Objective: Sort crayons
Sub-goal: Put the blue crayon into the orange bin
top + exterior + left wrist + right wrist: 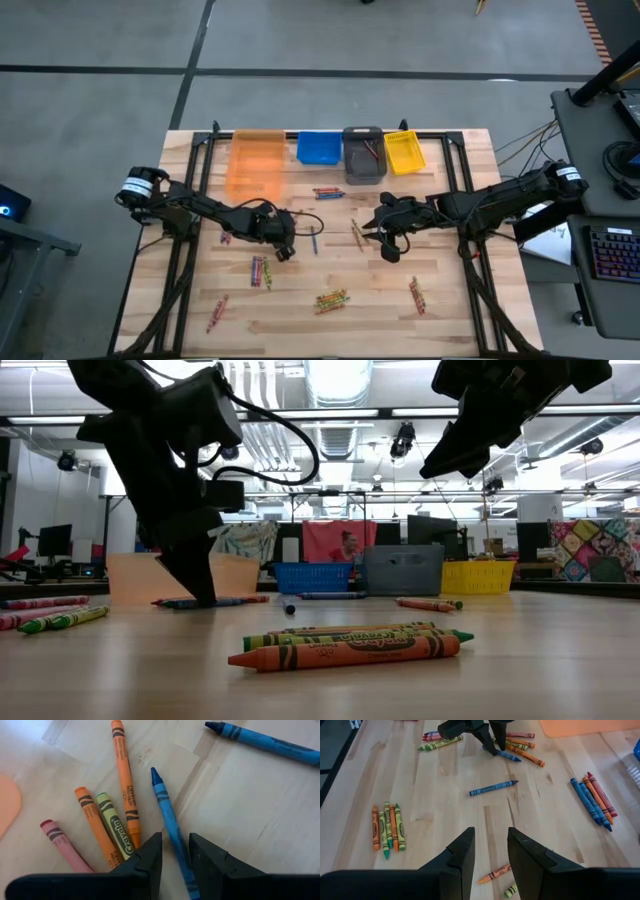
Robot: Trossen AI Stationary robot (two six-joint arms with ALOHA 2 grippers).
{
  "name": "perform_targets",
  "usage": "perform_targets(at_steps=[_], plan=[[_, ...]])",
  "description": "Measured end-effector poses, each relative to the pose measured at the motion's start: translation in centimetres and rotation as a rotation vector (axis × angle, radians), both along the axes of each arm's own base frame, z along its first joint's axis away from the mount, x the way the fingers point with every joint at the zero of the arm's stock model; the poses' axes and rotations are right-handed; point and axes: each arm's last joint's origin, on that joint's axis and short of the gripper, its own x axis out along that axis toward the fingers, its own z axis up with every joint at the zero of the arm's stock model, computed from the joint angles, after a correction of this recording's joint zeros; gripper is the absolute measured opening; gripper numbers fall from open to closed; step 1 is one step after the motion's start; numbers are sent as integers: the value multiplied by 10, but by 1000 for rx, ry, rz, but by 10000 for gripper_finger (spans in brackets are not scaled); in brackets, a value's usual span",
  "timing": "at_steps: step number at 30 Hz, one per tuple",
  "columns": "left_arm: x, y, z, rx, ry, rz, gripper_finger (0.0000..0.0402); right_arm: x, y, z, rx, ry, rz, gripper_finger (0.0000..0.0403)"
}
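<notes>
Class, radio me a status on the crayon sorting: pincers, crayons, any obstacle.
Left pincer down at the table, straddling a blue crayon. Right pincer open, hovering, empty. Crayons scattered; nothing blocking.

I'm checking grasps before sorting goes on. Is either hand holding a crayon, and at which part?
The left hand straddles a blue crayon at its lower half, down at the table; whether it grips cannot be told. The right hand is open, holding nothing.

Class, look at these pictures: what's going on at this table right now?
A two-armed robot is sorting crayons scattered over a wooden table. The left gripper is down at the tabletop with its fingers either side of a blue crayon. The right gripper hovers open above the table, holding nothing. Four bins wait along the far edge; the grey bin already has crayons in it.
</notes>
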Motion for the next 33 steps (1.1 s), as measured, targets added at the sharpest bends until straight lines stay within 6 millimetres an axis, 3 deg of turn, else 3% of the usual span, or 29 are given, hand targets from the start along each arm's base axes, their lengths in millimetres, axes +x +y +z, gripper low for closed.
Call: perform_targets(at_steps=[33], plan=[[-1, -2, -2, -19, -3, -12, 76, 0, 0, 0, 1, -3, -1, 105]])
